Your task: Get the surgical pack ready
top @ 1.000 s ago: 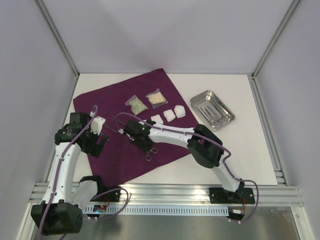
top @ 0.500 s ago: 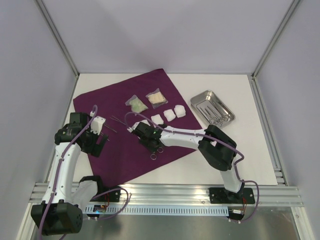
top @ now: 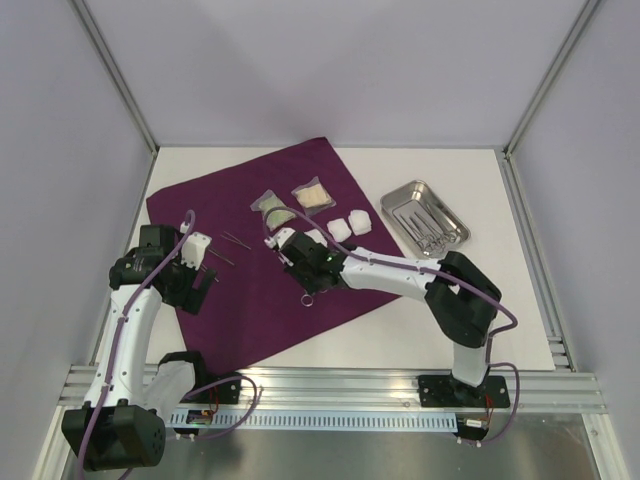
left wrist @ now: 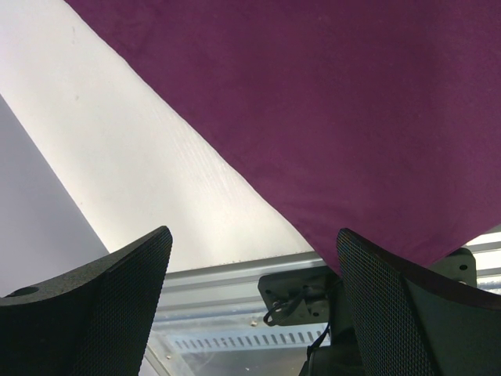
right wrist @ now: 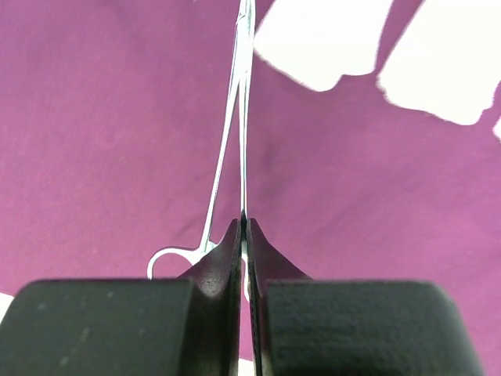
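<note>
Pinching forceps [right wrist: 245,125], right fingers [right wrist: 231,254] hover beside gauze pads [right wrist: 321,39]; left fingers [left wrist: 102,305] gape empty.

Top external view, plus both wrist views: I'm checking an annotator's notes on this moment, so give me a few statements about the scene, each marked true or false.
1. The right tool is shut on a steel scissor-like instrument. True.
2. The left tool is shut. False: its jaws stand wide open with nothing between them.
3. Two clear packets lie on the purple cloth. True.
4. The steel tray sits on the cloth. False: it sits on the white table, right of the cloth.
5. The tray is empty. False: other instruments lie in it.
</note>
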Controlling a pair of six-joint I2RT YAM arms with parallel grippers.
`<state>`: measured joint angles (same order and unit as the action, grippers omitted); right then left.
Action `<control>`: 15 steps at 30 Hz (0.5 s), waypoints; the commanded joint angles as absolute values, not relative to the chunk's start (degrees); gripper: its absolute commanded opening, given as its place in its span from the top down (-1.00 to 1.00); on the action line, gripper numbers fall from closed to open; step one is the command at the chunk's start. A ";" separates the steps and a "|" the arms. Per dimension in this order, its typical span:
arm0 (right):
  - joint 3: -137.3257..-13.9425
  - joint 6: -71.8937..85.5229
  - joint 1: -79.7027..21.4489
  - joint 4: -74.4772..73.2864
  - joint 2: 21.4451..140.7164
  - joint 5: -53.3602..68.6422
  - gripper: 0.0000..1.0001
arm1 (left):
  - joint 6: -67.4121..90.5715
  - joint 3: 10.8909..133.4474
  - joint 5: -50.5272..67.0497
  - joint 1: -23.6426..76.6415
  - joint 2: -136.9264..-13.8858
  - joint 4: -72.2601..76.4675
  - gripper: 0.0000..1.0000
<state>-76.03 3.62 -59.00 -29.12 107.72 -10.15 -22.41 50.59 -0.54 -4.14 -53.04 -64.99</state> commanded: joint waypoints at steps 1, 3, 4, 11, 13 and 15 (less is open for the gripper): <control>-74.98 3.78 -57.39 -25.84 104.77 -10.02 0.99 | -22.24 52.21 -0.26 -3.96 -52.47 -64.42 -0.90; -74.45 3.52 -57.04 -25.66 104.24 -10.63 0.99 | -22.41 52.12 -0.26 -4.04 -52.47 -64.51 -0.90; -73.66 3.52 -56.43 -25.32 103.37 -10.81 0.99 | -22.41 52.12 -0.26 -4.04 -52.47 -64.51 -0.90; -70.23 1.50 -51.25 -24.43 96.77 -11.34 0.99 | -22.59 52.21 -0.26 -3.96 -52.47 -64.42 -0.90; -69.18 0.62 -48.53 -24.43 95.19 -11.34 0.99 | -22.67 52.21 -0.26 -3.96 -52.38 -64.16 -0.90; -67.42 0.26 -46.42 -24.26 92.91 -11.08 0.99 | -22.59 52.21 -0.26 -4.04 -52.65 -63.99 -0.90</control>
<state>-68.88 1.96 -49.25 -26.94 97.60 -10.37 -22.44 50.59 -0.54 -4.14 -53.04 -64.95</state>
